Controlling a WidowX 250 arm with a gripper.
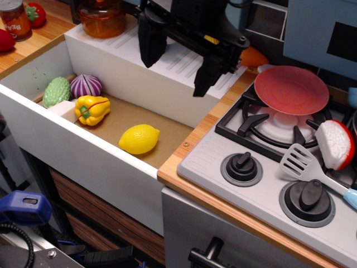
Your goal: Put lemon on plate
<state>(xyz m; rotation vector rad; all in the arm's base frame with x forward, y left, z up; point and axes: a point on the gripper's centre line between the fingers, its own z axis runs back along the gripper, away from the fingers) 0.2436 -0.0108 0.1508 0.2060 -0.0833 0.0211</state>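
The bright yellow lemon [139, 139] lies on the brown floor of the toy sink [83, 153], near its front right corner. The red plate [291, 90] rests on the back left burner of the grey toy stove [262, 184], to the right of the sink. My black gripper [177, 68] hangs above the sink's back wall, up and to the right of the lemon and left of the plate. Its two fingers [150, 47] are spread apart with nothing between them.
In the sink's left end lie a yellow bell pepper [91, 109], a purple onion [86, 86], a green vegetable [56, 91] and a white block [64, 110]. A grey spatula [305, 165] and a red-and-white toy piece [336, 144] lie on the stove. An orange pot [102, 18] stands behind the sink.
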